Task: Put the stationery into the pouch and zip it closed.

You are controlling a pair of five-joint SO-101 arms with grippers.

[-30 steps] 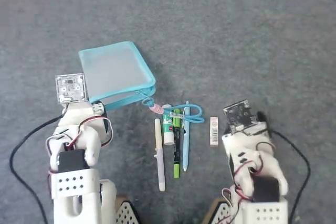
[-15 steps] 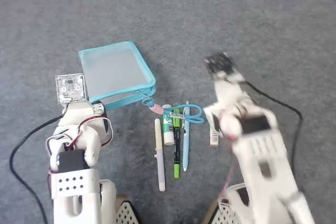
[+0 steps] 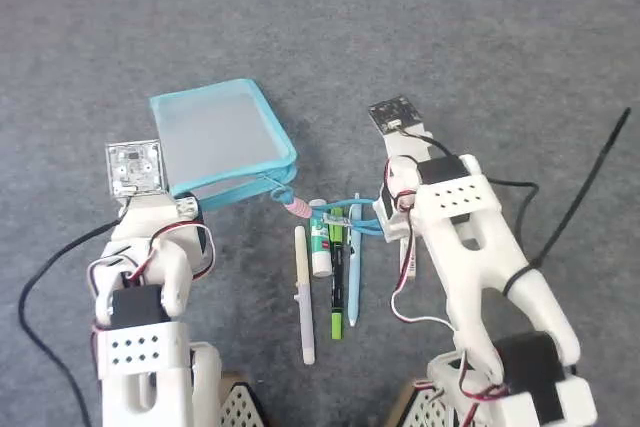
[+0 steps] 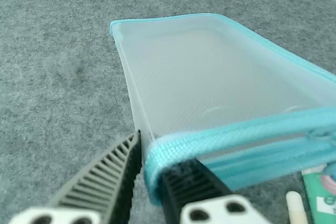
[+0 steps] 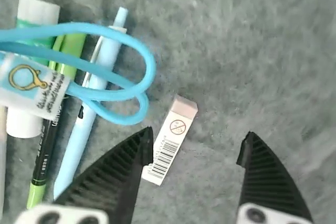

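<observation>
**gripnoob:** ok, where's all the stuff sitting right now?

**benchrat:** The pouch is held partly up at about 10 o'clock from the row of pens, zipper side facing them. The left claw is clamped on the pouch's zipper edge, near a corner. The right claw hangs spread wide right over the eraser, which sits at 3 o'clock of the pens, just beside the light blue pen.

**gripnoob:** eraser first then? how's it gonna handle?

**benchrat:** I'd guess so. It looks small, light and stiff, and the paper sleeve is probably a bit slick, so pinch across the narrow sides mid-length. The pouch is thin soft mesh and I bet it flops, so the firmer zipper tape is the sane place to hold it. Watch the blue cord loop lying over the pens, it could snag.
</observation>
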